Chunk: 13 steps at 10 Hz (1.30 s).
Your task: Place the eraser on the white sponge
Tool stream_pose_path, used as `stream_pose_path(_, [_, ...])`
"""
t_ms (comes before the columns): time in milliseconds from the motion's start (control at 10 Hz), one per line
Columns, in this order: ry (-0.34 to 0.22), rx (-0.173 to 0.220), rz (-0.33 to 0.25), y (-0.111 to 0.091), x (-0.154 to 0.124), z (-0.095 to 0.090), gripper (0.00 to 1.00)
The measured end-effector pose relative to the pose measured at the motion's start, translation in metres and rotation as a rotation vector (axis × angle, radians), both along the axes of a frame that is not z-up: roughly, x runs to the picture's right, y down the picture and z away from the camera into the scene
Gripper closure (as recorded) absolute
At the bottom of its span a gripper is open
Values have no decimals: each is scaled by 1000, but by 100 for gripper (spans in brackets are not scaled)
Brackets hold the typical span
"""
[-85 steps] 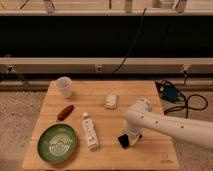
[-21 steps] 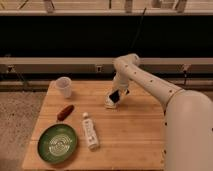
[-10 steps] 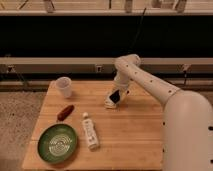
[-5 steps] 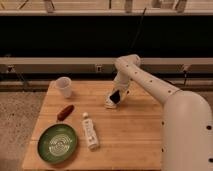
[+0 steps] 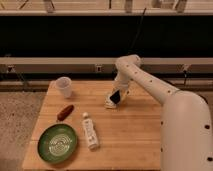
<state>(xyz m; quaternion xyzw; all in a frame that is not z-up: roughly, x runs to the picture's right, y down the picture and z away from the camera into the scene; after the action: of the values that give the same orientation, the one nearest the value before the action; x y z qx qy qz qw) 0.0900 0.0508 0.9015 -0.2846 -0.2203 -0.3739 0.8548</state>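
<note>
My arm reaches in from the right, and the gripper (image 5: 116,97) hangs over the middle back of the wooden table (image 5: 135,135). It is shut on the eraser (image 5: 115,97), a flat black block held tilted. The eraser's lower end sits right at the white sponge (image 5: 109,104), a small off-white pad. Only the sponge's left part shows below and left of the eraser. Whether the eraser rests on the sponge I cannot tell.
A translucent white cup (image 5: 63,86) stands at the table's back left. A reddish-brown sausage-shaped thing (image 5: 65,112) lies left of centre. A white bottle (image 5: 90,131) lies near the front, beside a green plate (image 5: 58,143). My arm's bulky white body fills the right side.
Since the earliest frame the arm has carried the eraser from the table's front right to the sponge. Over the last second nothing visibly moved.
</note>
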Motion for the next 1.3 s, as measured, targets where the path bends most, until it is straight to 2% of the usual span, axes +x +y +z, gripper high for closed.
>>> stream_pose_path(600, [-24, -4, -25, -1, 0, 2, 94])
stream_pose_path(700, [-28, -4, -30, -1, 1, 2, 85])
stream_pose_path(900, [-36, -5, -38, -2, 0, 3, 74])
stream_pose_path(1200, [-41, -6, -45, -2, 1, 4, 73])
stream_pose_path(1300, [-42, -5, -47, -3, 1, 5, 68])
